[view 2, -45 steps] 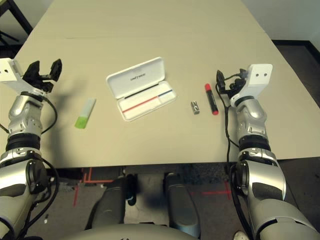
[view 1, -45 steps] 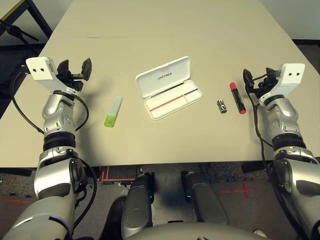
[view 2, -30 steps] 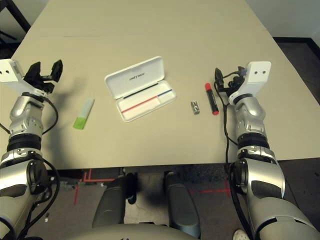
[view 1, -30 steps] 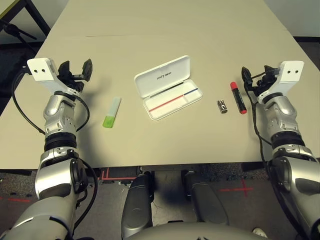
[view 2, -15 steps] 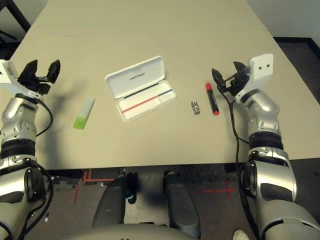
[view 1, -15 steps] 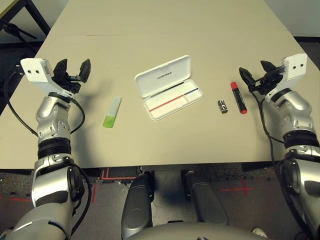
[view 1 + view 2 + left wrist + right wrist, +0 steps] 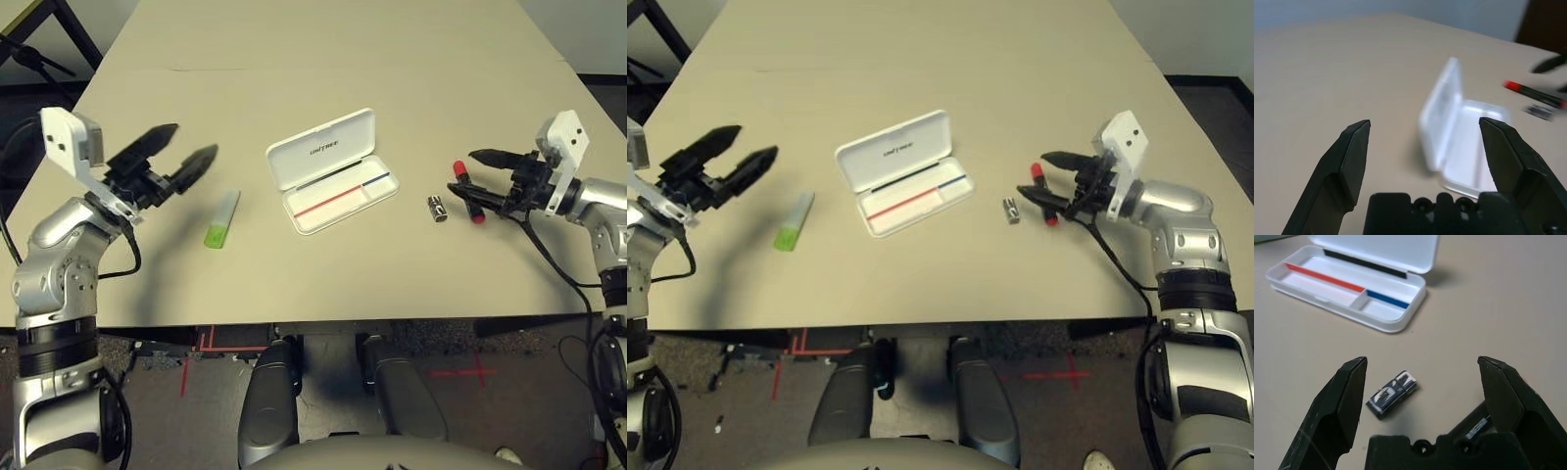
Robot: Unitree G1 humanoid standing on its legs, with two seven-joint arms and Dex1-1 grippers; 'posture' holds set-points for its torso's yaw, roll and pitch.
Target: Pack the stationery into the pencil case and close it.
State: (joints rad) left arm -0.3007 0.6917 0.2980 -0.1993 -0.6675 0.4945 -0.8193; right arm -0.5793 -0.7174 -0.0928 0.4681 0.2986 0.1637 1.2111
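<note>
Two grippers hang over the table (image 7: pixel 294 59), both with fingers spread wide and holding nothing. The right gripper (image 7: pixel 1038 176) is low over the marker (image 7: pixel 460 177), one finger crossing above it, pointing toward the case (image 7: pixel 328 171); in the right wrist view the cylinder (image 7: pixel 1392 392) lies on the table between its fingers, with the case beyond. The left gripper (image 7: pixel 181 157) is near the table's left edge, pointing toward the middle, with the stick (image 7: pixel 221 218) lying just past its fingertips on the near side. The case sits open in the middle of the table, lid tipped back with dark lettering on it, tray showing a red line and a blue line. The cylinder (image 7: pixel 435 209) lies between the case and the marker, just beside the marker's near end. The stick, white at its far end and green at its near end, lies flat to the left of the case, well apart from it.
</note>
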